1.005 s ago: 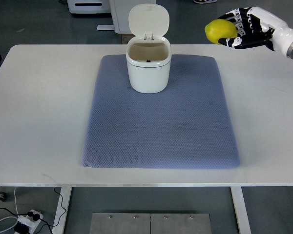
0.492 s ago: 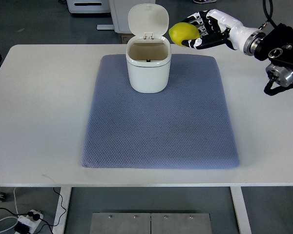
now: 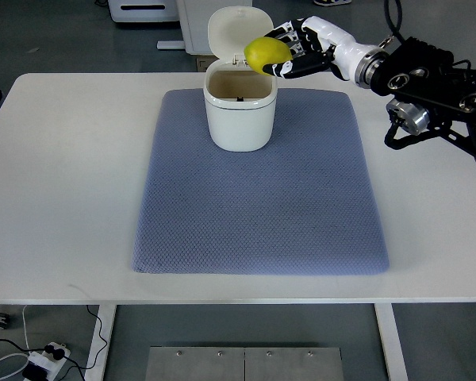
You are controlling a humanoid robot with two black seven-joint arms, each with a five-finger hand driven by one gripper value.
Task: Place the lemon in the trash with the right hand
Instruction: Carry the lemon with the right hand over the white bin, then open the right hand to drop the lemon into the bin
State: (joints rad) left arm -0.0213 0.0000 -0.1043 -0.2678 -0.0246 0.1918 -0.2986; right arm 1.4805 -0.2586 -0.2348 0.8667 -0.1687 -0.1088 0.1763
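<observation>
right hand [image 3: 295,49] moved in, fingers clamped on lemon [image 3: 266,53], now over right rim of bin [image 3: 239,111]; drop looks close

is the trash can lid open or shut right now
Open. The lid stands tipped back behind the trash can, and the dark opening faces up, clear for the lemon.

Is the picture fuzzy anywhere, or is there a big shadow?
Top view: sharp all over, even the lemon in the right hand; light is soft and even, no glare; only faint shadow beside the bin on the mat.
</observation>
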